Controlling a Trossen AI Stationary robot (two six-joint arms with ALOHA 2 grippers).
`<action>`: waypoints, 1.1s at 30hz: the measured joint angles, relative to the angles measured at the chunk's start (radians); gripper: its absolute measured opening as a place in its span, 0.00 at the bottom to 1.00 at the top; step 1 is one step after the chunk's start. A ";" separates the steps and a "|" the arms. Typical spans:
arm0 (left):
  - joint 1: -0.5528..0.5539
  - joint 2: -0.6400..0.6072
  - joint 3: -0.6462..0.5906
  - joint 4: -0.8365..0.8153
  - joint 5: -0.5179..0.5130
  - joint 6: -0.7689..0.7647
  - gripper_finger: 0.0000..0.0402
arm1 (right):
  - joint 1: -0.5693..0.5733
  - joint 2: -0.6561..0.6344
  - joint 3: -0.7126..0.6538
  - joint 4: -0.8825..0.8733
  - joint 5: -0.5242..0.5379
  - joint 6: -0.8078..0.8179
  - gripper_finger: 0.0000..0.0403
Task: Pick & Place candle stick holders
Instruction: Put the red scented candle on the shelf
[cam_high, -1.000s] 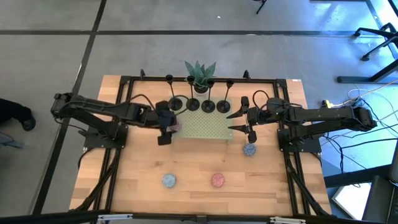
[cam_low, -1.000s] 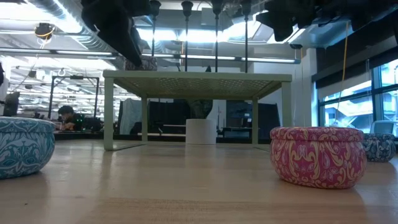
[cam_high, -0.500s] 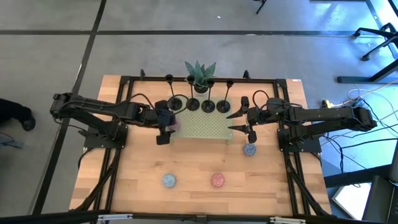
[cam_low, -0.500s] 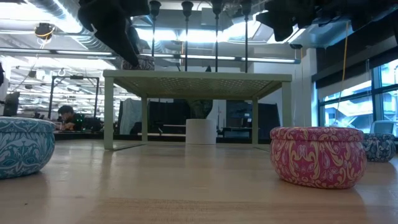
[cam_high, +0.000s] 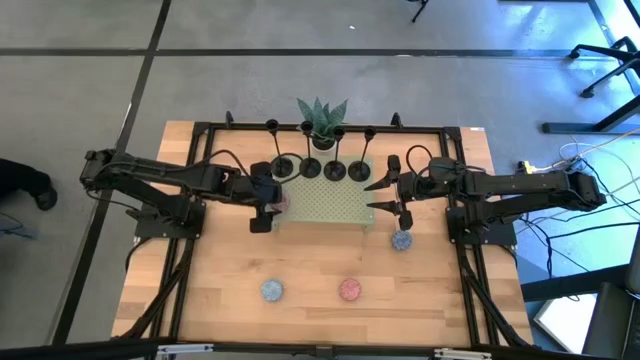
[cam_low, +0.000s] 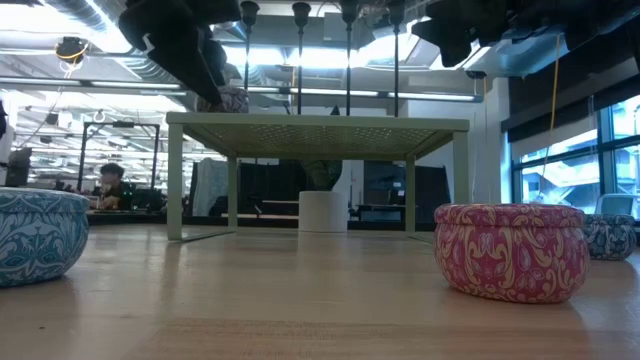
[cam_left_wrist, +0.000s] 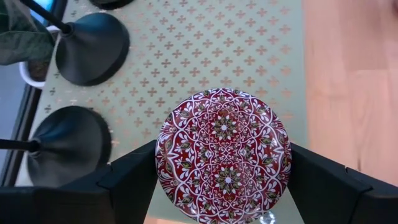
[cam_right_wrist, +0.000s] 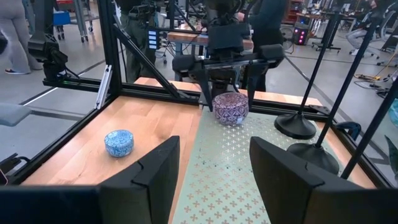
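Observation:
Four black candle stick holders (cam_high: 320, 168) stand on their round bases in a row along the far edge of a green perforated shelf (cam_high: 330, 205). Their stems show in the low view (cam_low: 298, 60), and three bases show in the left wrist view (cam_left_wrist: 93, 46). My left gripper (cam_high: 268, 205) is at the shelf's left end, shut on a dark red patterned round tin (cam_left_wrist: 224, 155). My right gripper (cam_high: 385, 195) is open and empty over the shelf's right end. Its fingers (cam_right_wrist: 158, 171) point toward the left arm. My left gripper pinches the red tin's round side wall (cam_left_wrist: 163, 168) between its two fingers, one on each opposite side. The fingers come from the table's left side, slanting down. The tin is upright, lid up, at the shelf's left end (cam_right_wrist: 231, 109). I cannot tell whether its bottom rests on the shelf.
A potted plant (cam_high: 322, 120) stands behind the holders. A blue tin (cam_high: 272, 290) and a pink tin (cam_high: 349, 289) sit near the table's front. Another blue tin (cam_high: 402, 240) sits right of the shelf. A black frame (cam_high: 205, 130) borders the table.
My left gripper has hardly moved. The red tin stays at the shelf's left end and shows more in the low view.

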 joint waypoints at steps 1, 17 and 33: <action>0.000 0.000 0.000 0.001 0.005 -0.007 0.78 | 0.000 0.000 0.000 0.000 0.000 0.000 0.49; 0.000 -0.001 0.000 0.000 0.035 -0.122 0.78 | 0.000 0.000 0.000 0.000 0.000 0.000 0.49; 0.000 -0.002 0.000 0.000 -0.019 -0.104 0.86 | 0.000 0.000 0.000 0.000 0.000 0.000 0.49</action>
